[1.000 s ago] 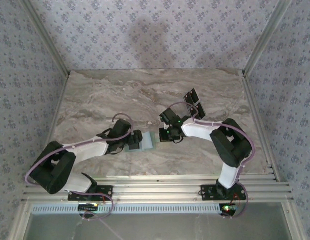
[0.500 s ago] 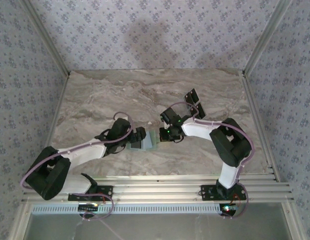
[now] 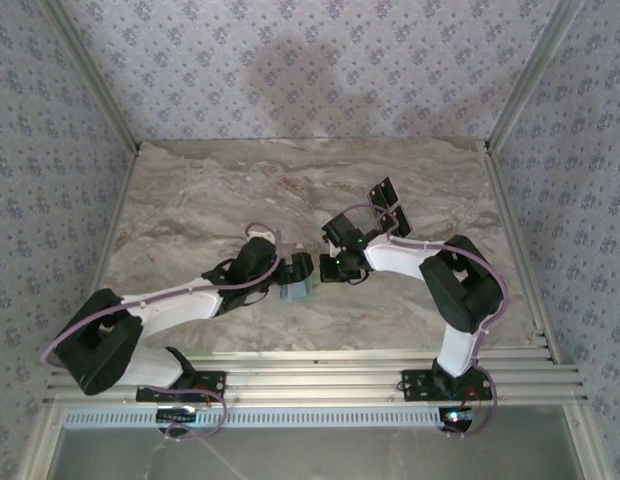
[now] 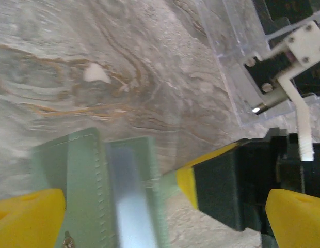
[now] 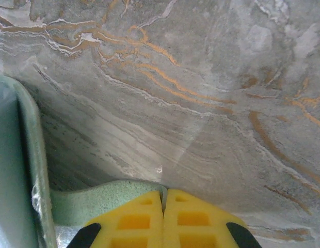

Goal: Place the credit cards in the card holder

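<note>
The card holder (image 3: 297, 291) is a pale green wallet lying on the marble table (image 3: 190, 200) between the two arms. In the left wrist view the card holder (image 4: 82, 191) sits between my left gripper's (image 4: 160, 209) wide-open yellow fingers (image 4: 26, 217). My right gripper (image 3: 328, 268) is shut, and its yellow pads (image 5: 144, 217) pinch the card holder's small green tab (image 5: 98, 200). The wallet's body (image 5: 15, 170) shows at the left edge of the right wrist view. The credit cards (image 3: 388, 205) are black rectangles at the back right of the table, behind the right arm.
A white bracket (image 4: 237, 62) on the right arm hangs close above the table beside the card holder. Patterned walls (image 3: 310, 60) and metal corner rails (image 3: 100, 100) enclose the table on three sides. A slatted metal ledge (image 3: 320, 365) runs along the near edge.
My left arm has reached to the right and forward, bringing its open gripper over the card holder. The holder has stayed in place. The right gripper has stayed shut in place.
</note>
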### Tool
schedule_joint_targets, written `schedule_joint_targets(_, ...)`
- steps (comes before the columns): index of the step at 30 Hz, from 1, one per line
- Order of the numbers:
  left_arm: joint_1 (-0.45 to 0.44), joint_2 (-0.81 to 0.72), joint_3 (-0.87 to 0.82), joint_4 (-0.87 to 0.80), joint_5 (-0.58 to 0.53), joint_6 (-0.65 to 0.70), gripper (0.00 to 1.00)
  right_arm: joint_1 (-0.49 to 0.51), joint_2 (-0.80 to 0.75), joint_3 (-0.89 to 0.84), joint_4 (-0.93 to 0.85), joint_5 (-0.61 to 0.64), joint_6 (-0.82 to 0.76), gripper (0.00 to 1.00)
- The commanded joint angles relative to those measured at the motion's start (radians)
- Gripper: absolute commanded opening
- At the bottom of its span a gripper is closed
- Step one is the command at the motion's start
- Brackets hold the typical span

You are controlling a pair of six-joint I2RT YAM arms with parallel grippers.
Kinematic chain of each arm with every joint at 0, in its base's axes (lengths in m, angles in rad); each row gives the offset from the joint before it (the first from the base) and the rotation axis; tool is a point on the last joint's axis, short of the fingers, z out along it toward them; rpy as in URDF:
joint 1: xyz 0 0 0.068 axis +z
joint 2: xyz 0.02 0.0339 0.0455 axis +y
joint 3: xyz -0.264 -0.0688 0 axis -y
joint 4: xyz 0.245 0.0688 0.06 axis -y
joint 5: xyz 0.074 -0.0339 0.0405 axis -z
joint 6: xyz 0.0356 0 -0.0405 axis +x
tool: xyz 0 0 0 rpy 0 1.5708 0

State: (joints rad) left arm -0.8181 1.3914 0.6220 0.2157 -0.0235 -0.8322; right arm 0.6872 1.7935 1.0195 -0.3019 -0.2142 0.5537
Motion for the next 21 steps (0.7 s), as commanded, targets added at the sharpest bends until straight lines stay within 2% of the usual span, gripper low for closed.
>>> schedule_joint_targets(1, -0.032, 0.058, 0.043, 0.068, -0.014, -0.021, 0.99, 0.003, 0.029, -0.029, 0.06, -0.02, 0.018, 0.0)
schedule_joint_targets(8, -0.055, 0.132, 0.053, 0.096, -0.072, -0.046, 0.99, -0.014, 0.006, -0.06, 0.081, -0.033, 0.028, 0.0)
schedule_joint_targets(12, -0.053, 0.126, 0.099, -0.011, -0.121, -0.021, 0.99, -0.018, 0.004, -0.074, 0.094, -0.038, 0.031, 0.0)
schedule_joint_targets(18, -0.055, 0.131, 0.1, -0.039, -0.151, -0.029, 0.99, -0.022, -0.038, -0.105, 0.12, -0.053, 0.035, 0.01)
schedule_joint_targets(21, -0.058, 0.148, 0.081, -0.023, -0.165, -0.048, 0.99, -0.025, -0.09, -0.132, 0.124, -0.048, 0.042, 0.22)
